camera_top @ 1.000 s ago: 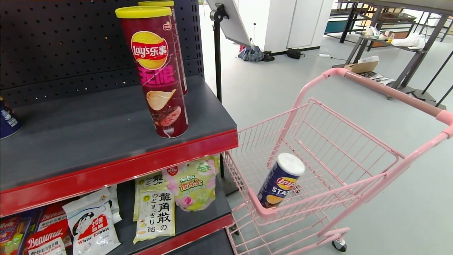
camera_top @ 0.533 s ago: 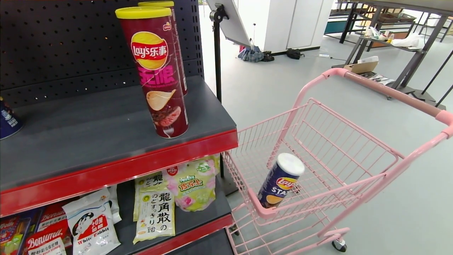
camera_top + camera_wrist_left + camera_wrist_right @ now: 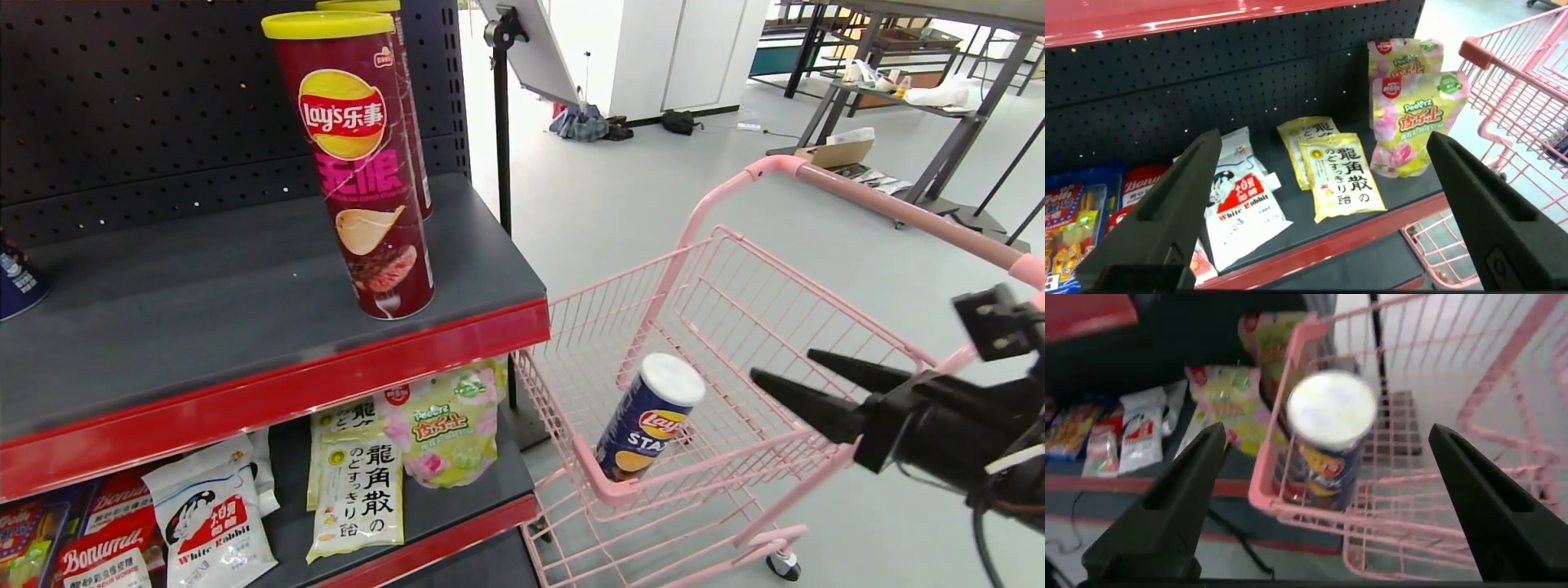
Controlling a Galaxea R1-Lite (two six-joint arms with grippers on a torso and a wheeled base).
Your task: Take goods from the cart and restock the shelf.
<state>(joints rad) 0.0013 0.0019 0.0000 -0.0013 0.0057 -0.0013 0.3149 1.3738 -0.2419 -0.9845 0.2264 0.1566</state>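
Note:
A blue chip can [image 3: 649, 416] with a white lid leans in the near corner of the pink cart [image 3: 816, 306]. My right gripper [image 3: 782, 366] hovers open over the cart's basket, to the right of the can and apart from it. In the right wrist view the can [image 3: 1327, 449] lies ahead between the spread fingers of that gripper [image 3: 1327, 431]. My left gripper [image 3: 1324, 137] stands open and holds nothing, facing the lower shelf's snack bags [image 3: 1343, 175]. On the upper shelf [image 3: 204, 302] stands a tall maroon chip can [image 3: 359, 163], with a second one [image 3: 414, 106] behind it.
A dark blue can [image 3: 16, 273] sits at the upper shelf's far left. Snack bags [image 3: 359, 465] lie on the lower shelf. A black stand pole [image 3: 502, 131] rises just behind the shelf's end. Open grey floor lies beyond the cart, with tables far back.
My right gripper has come into the head view from the right edge, over the cart. The can and the shelf goods have not moved.

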